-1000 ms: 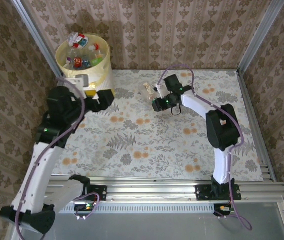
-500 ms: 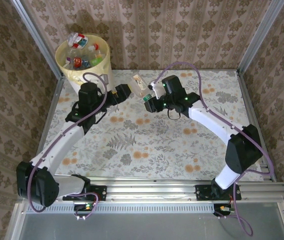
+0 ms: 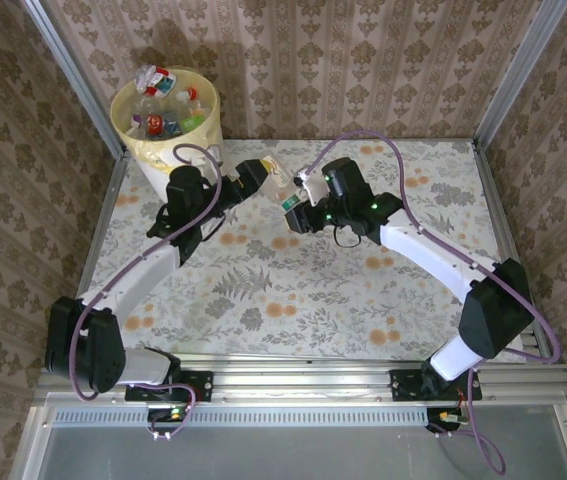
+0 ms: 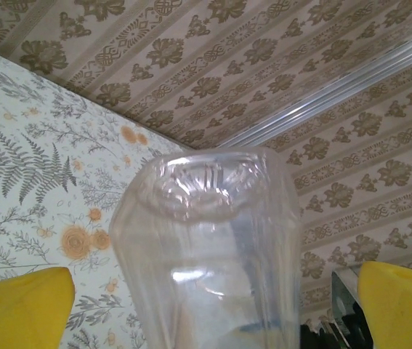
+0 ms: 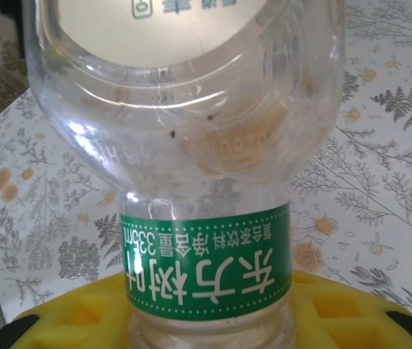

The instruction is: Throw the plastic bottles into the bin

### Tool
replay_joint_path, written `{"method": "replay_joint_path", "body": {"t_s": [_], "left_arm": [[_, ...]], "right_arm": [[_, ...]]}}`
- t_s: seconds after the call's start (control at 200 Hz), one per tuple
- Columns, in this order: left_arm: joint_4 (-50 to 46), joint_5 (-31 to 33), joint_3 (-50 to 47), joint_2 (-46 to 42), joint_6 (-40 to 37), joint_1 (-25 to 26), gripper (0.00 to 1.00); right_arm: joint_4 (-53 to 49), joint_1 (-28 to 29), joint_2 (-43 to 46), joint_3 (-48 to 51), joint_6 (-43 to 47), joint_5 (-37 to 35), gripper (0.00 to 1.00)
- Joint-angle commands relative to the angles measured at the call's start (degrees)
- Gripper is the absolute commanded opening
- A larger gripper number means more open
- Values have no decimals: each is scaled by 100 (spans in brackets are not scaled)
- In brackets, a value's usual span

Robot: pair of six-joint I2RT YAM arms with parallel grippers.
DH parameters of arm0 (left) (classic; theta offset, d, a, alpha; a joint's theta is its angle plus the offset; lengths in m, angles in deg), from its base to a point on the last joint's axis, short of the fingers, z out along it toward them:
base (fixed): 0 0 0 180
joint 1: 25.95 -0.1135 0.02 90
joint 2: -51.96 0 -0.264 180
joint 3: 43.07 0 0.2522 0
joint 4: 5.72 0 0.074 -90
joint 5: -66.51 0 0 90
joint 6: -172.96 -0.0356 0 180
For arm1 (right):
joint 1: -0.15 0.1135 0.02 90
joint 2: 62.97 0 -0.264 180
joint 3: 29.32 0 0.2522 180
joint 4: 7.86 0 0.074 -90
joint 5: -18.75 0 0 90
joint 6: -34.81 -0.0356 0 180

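Top external: L pincer (image 3: 260,178), wide open, swung from bin (image 3: 191,152) to bracket bottle (image 3: 279,180) that R pincer (image 3: 296,208) grips by neck; handover likely next.

Left arm (image 3: 133,285) stretched forward toward table centre. Left gripper (image 3: 261,180): jaws wide apart, yellow pads (image 4: 20,305) flanking clear bottle (image 5: 191,145), untouched. Right arm (image 3: 433,255) bent at elbow, forearm reaching leftward. Right gripper (image 3: 291,205) clamped on that bottle.
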Motion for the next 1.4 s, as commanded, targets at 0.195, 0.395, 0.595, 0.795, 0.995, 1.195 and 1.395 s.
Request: {"method": "replay_joint_path", "body": {"t_s": [0.195, 0.395, 0.595, 0.795, 0.995, 1.195, 1.395], "left_arm": [[540, -271, 22, 228, 153, 50, 85], [533, -357, 90, 238, 112, 48, 64], [233, -364, 125, 17, -86, -71, 49], [-291, -428, 138, -451, -327, -386, 43], [-1840, -558, 537, -1239, -1056, -1287, 42], [-4482, -158, 2170, -1911, -2779, -2687, 42], [-5644, 267, 3443, -1835, -3843, -3493, 42]], "right_arm": [[305, 114, 351, 143, -17, 519, 31], [319, 113, 304, 178, -25, 603, 35], [285, 114, 259, 142, -56, 570, 48], [266, 105, 250, 123, -97, 346, 78], [318, 66, 453, 381, -83, 27, 100], [242, -27, 682, 671, -74, -161, 100], [245, -124, 795, 896, -81, -241, 100]]}}
